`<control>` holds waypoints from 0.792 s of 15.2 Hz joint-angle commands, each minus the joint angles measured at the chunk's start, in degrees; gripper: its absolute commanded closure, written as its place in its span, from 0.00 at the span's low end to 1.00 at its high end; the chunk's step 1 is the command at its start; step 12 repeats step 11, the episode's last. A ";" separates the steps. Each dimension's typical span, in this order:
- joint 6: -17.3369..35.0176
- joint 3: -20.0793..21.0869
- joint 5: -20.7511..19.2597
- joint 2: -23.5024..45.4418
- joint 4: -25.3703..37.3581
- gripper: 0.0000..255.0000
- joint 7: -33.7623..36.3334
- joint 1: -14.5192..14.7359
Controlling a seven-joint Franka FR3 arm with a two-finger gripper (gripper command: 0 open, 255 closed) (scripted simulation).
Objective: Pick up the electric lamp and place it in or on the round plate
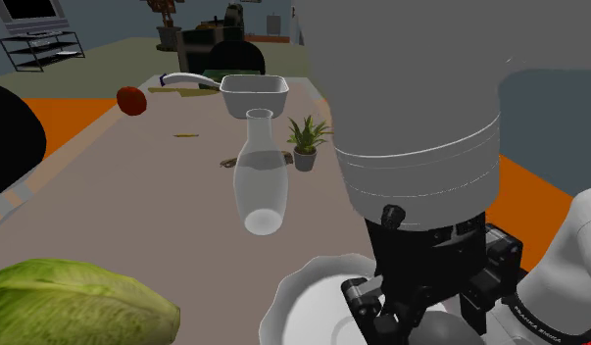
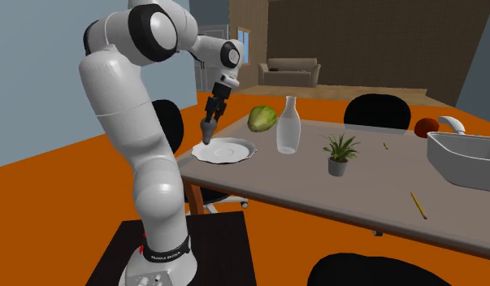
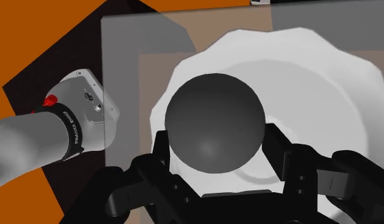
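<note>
The lamp (image 3: 214, 124) is a dark grey bulb with a round head. My gripper (image 3: 216, 149) is shut on it, with a black finger on either side. The white round plate (image 3: 330, 95) has a scalloped rim and lies right below the lamp on the grey table. In the second exterior view the gripper (image 2: 213, 112) points down with the lamp (image 2: 209, 128) hanging a little above the plate (image 2: 225, 151), over the plate's rim nearest the arm. In the shoulder view the gripper (image 1: 420, 312) hangs over the plate (image 1: 301, 294) at the bottom edge.
A clear glass bottle (image 2: 288, 126) stands just beyond the plate, with a green lettuce (image 2: 263, 119) to its left. Further along the table are a small potted plant (image 2: 339, 154), a white basin (image 2: 462, 158), a red fruit (image 2: 427, 126) and a pencil (image 2: 418, 205). Black chairs ring the table.
</note>
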 commanded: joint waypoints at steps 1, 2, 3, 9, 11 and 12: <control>-1.39 0.51 -2.61 4.27 4.89 1.00 1.20 -0.91; -2.80 1.02 -5.14 8.39 9.58 1.00 2.42 -1.43; -2.05 0.95 -5.15 8.38 8.81 1.00 2.27 -1.32; 2.46 1.18 -5.30 8.64 4.43 1.00 1.54 -1.13; 3.97 1.29 -5.41 8.86 3.08 1.00 1.37 -1.06; 3.97 1.29 -5.41 8.86 3.08 1.00 1.37 -1.06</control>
